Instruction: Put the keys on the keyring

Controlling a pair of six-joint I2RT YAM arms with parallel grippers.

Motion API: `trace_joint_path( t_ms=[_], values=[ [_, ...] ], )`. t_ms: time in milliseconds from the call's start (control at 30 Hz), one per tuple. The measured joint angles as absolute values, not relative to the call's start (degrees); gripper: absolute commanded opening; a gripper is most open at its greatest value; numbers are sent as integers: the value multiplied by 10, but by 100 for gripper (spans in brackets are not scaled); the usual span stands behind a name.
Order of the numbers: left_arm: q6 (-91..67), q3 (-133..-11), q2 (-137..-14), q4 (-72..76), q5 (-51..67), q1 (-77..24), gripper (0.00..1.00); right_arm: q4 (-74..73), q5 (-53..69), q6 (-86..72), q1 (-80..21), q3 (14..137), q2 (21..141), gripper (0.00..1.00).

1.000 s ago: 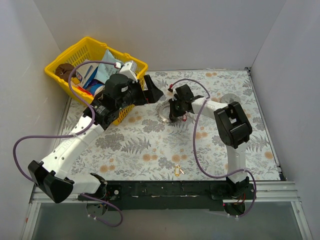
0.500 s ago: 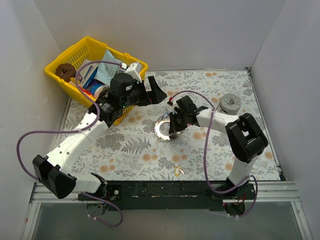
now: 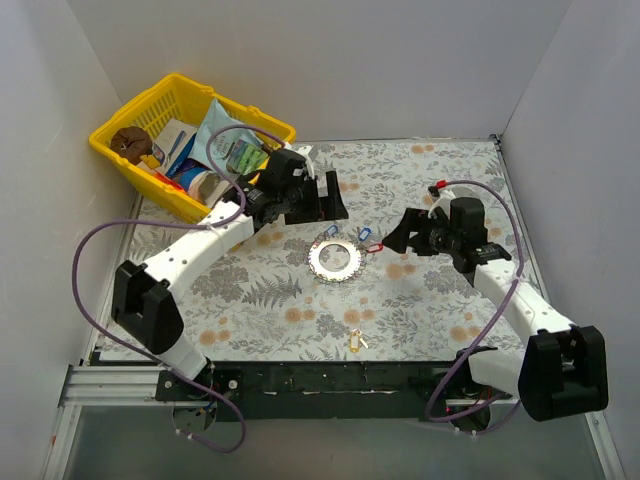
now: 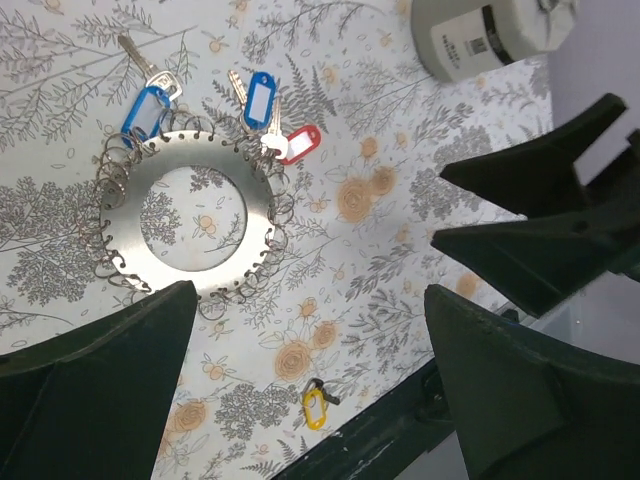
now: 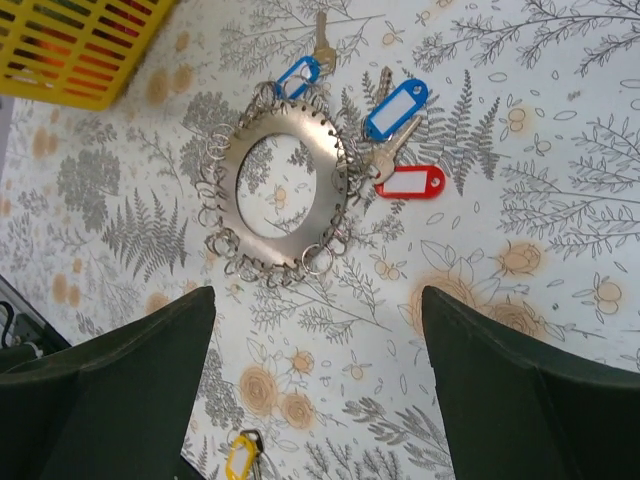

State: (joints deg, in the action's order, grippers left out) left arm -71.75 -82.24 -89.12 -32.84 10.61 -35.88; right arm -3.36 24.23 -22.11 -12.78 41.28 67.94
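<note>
My left white-shelled arm (image 3: 195, 250), my right white-shelled arm (image 3: 520, 300): black joint housings (image 3: 142, 305), trailing purple cables (image 3: 100, 233), matte black wedge-shaped fingers (image 4: 90, 400); screws too small to tell.

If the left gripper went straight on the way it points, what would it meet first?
Most likely the bare table to the right of the keyring, near the red-tagged key: the open left gripper points down just beside the ring's rim. Depth is unclear, so it might clip the rim.

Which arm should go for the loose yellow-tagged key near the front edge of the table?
Probably right: the right tool, open, sits nearer the small yellow-tagged key with nothing between them, while the left tool, also open, is farther back, with the toothed silvery metal ring lying in its path.
</note>
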Motion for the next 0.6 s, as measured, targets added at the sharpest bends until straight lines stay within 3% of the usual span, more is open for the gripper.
trace_joint_path(
  t_ms=[367,600],
  values=[
    [-689,-903,-1113,-422,64,-424,89,-51,272,-197,-120,361,652,95],
    [-691,-872,-1122,-433,60,-425,85,-41,283,-185,-133,361,732,81]
  ],
)
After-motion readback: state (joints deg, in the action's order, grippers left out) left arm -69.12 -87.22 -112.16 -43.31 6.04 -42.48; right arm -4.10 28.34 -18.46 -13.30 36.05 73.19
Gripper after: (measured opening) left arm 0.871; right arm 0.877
